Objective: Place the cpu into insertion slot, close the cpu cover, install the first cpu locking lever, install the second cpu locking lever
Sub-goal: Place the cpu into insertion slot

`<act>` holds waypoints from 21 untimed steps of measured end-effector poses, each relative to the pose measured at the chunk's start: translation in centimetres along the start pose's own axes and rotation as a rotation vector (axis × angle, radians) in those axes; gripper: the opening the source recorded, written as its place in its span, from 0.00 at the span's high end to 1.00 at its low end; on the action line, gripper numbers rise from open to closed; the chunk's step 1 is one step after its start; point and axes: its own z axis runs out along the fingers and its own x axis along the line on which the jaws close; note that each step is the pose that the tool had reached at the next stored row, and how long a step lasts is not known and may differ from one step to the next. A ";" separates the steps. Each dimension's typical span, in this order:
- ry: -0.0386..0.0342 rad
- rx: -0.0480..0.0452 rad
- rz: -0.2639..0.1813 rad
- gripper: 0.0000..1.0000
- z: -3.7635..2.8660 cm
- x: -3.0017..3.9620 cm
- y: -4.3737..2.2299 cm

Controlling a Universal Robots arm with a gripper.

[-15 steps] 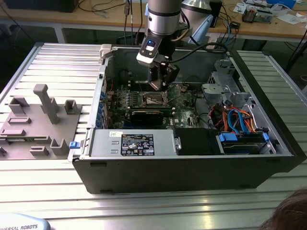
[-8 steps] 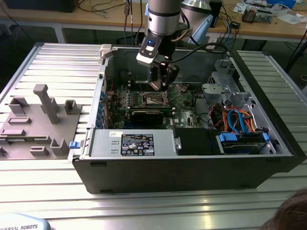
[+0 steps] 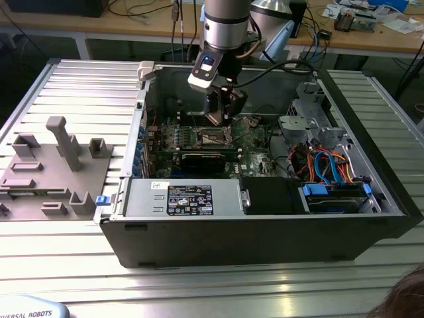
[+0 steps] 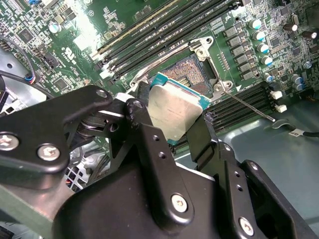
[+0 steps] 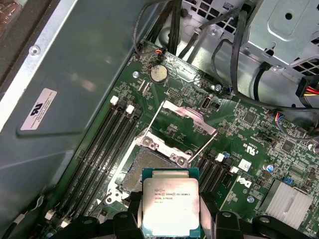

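Black two-finger gripper (image 4: 172, 115) clenches the small silver-topped square cpu (image 5: 170, 199) just over the dark metal-framed insertion slot (image 3: 213, 138), upper middle in the exterior view; a tilted descent could bend socket pins

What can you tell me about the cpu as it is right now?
The cpu is a small flat square chip with a dull silver metal top that carries print, and a green rim around it. The gripper clamps it by two opposite edges. It hangs clear of the motherboard, just by the open insertion slot, and is not seated in it.
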 end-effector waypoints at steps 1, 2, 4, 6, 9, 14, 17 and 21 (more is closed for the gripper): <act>0.0000 0.0001 0.000 0.46 0.00 0.00 0.00; 0.0000 0.0001 0.001 0.46 0.01 0.00 0.00; -0.0001 0.0001 0.002 0.46 0.01 0.00 0.00; -0.0001 0.0001 0.002 0.46 0.02 0.00 0.00; -0.0001 0.0001 0.004 0.46 0.03 0.00 0.00; -0.0002 0.0002 0.006 0.46 0.04 0.00 0.00; -0.0002 0.0003 0.007 0.46 0.05 0.00 0.00; -0.0004 0.0005 0.015 0.46 0.13 0.00 0.00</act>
